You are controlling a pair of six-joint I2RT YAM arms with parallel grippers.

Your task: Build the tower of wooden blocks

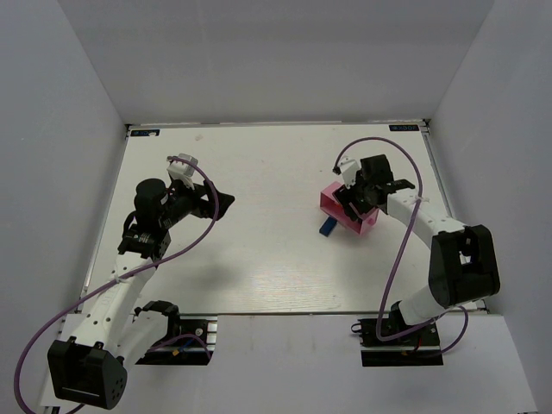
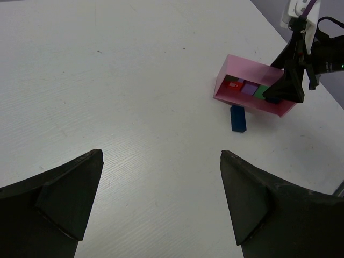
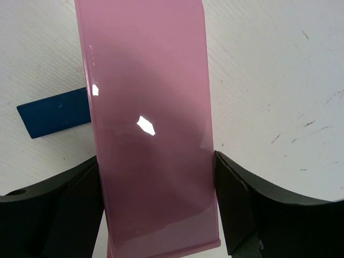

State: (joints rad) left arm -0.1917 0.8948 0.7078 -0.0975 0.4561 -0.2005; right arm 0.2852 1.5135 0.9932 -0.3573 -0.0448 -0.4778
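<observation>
Risk: the tray is tipped on its side, so the blocks inside could tumble out and scatter, or it could slip from the hold onto the blue block lying on the table just beside it. The right gripper is clamped wide across the tray's walls. The left gripper hangs spread, empty, well apart. No tower yet

A pink tray is lying on its side.
Coloured blocks are sitting inside it, a blue block is lying just beside it, the right gripper is touching its end, the left gripper is gaping well apart.
</observation>
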